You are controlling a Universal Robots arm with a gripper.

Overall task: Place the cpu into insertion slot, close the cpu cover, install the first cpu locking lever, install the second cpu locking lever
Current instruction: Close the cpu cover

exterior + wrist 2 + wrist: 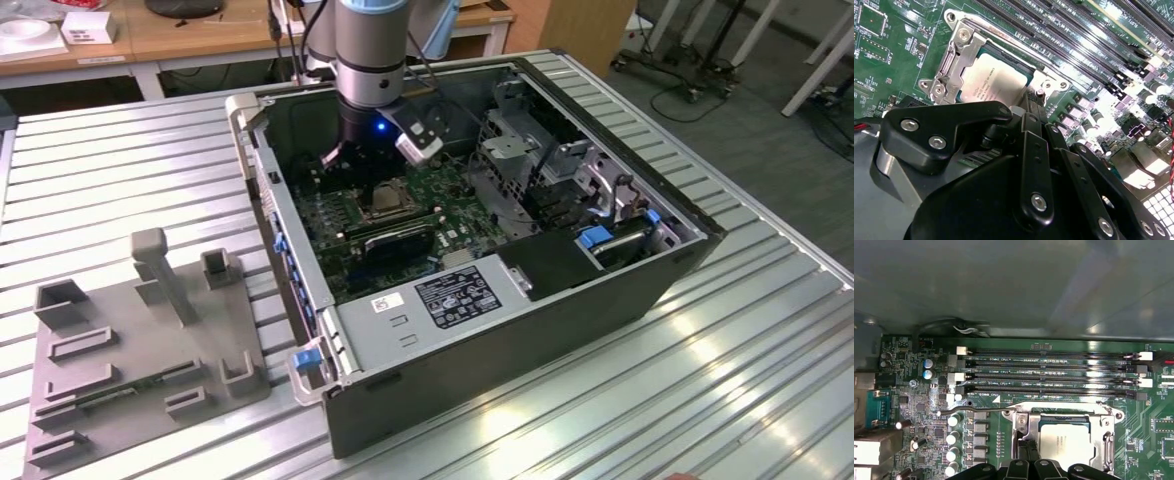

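Nearest me: ribbed aluminium desk [667, 400]. A grey plastic fixture plate with upright posts and pockets [134, 340] lies on it at the exterior view's left. Just beside that stands an open black steel PC case [534, 350] with a blue plastic latch [307, 362] on its near corner.

Inside, near end: silver power-supply box with a white label [447, 295]. Past it comes the green motherboard [334, 215], then a black ribbed heatsink block [396, 243], then the socket.

Task part: the small square cpu with silvery-grey metal top [1066, 442] sits in the insertion slot, a square dark socket [1064, 418]. The thin silver metal cpu cover frame [1109, 442] lies flat down over it, chip top showing through the cut-out.

A thin wire locking lever [984, 409] runs along the socket side facing the four long black memory slots [1054, 375]. Its free end pokes past the socket corner toward a row of silver capacitors [952, 439]. Can't tell if it's hooked.

The black claw [1030, 100] is down at the socket's edge, tips right by the cover frame beside a corner screw. Jaws look pressed together, nothing seen between them. Whether the tips touch the frame: can't tell.

Farthest: grey robot arm [370, 50] dropping straight down into the case, blue light [383, 126] at its wrist.
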